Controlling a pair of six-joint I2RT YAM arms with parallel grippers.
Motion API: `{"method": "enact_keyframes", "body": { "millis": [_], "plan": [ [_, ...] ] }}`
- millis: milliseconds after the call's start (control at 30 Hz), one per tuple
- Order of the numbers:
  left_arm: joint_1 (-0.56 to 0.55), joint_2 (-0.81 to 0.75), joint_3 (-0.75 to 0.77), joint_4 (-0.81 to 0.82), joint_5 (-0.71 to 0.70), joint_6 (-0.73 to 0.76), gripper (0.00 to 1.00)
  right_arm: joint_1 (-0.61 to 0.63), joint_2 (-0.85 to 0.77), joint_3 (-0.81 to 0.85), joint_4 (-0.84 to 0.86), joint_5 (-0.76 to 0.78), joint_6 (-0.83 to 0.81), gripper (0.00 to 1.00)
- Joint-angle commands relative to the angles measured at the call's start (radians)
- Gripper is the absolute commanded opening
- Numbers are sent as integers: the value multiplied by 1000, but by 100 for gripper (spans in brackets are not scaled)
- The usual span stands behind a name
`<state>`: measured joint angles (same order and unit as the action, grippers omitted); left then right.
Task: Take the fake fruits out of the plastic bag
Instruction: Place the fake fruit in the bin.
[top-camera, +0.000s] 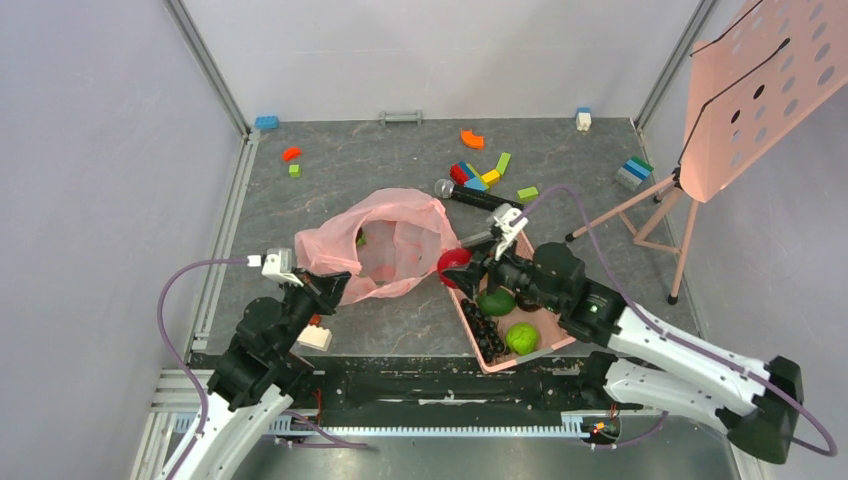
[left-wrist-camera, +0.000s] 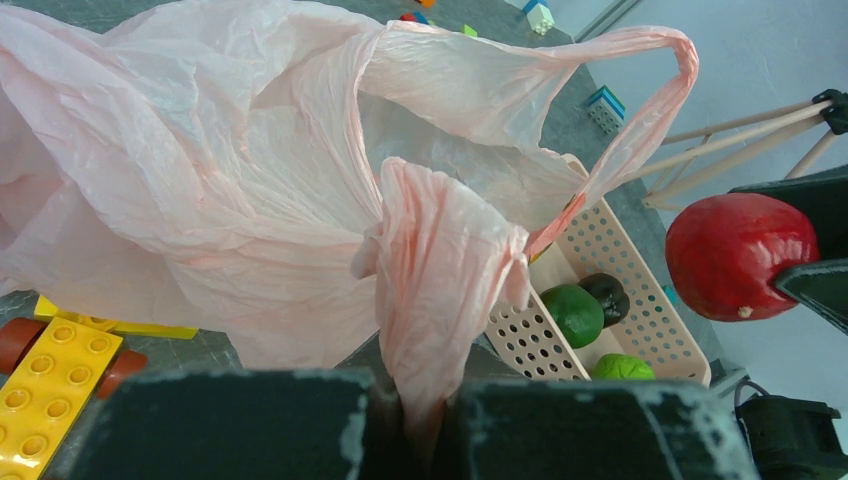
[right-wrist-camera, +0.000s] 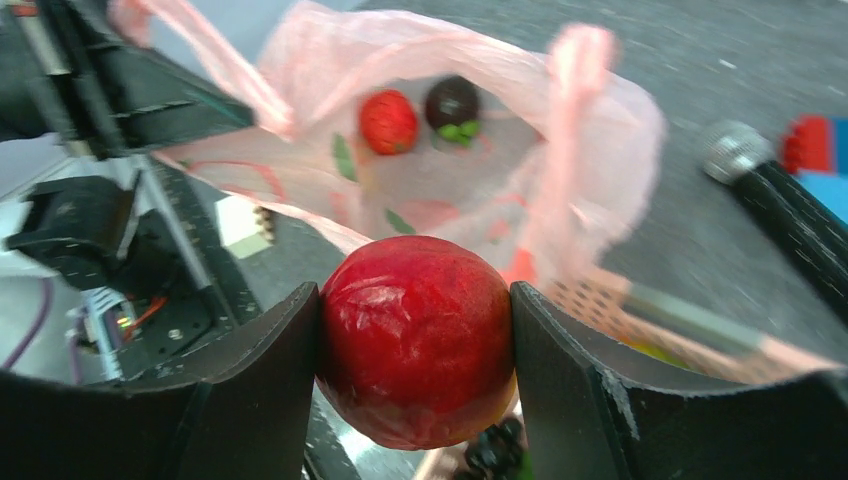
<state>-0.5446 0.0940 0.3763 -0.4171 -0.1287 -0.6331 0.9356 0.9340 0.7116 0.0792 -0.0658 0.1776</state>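
The pink plastic bag (top-camera: 385, 245) lies open on the table. My left gripper (top-camera: 335, 285) is shut on a bunched fold of the bag's near edge (left-wrist-camera: 440, 280), which runs down between the fingers (left-wrist-camera: 425, 425). My right gripper (top-camera: 457, 268) is shut on a red round fruit (top-camera: 452, 262) and holds it just right of the bag mouth, above the basket's far end. That fruit fills the right jaws (right-wrist-camera: 415, 340) and shows in the left wrist view (left-wrist-camera: 740, 255). Inside the bag lie a small red textured fruit (right-wrist-camera: 388, 121) and a dark round one (right-wrist-camera: 452, 100).
A pink slotted basket (top-camera: 535, 355) right of the bag holds a dark green fruit (top-camera: 496, 301), a lime-green bumpy one (top-camera: 522, 338) and black grapes (top-camera: 483, 325). A microphone (top-camera: 470, 195), toy blocks (top-camera: 480, 175) and a pink perforated stand (top-camera: 760, 95) lie beyond. A yellow brick (left-wrist-camera: 50, 390) sits by the left gripper.
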Motion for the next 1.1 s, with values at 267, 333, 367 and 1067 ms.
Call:
{"method": "enact_keyframes", "body": {
  "millis": [267, 333, 367, 1067],
  "plan": [
    [3, 26, 33, 9, -13, 1, 3, -10, -130, -172, -340, 647, 179, 50],
    [3, 24, 35, 8, -15, -2, 3, -20, -90, -171, -346, 693, 195, 51],
    [3, 24, 35, 8, -15, -2, 3, -29, -63, -167, -346, 709, 197, 52],
    [3, -1, 40, -29, -25, 7, 3, -106, 98, -159, -277, 744, 159, 83]
  ]
}}
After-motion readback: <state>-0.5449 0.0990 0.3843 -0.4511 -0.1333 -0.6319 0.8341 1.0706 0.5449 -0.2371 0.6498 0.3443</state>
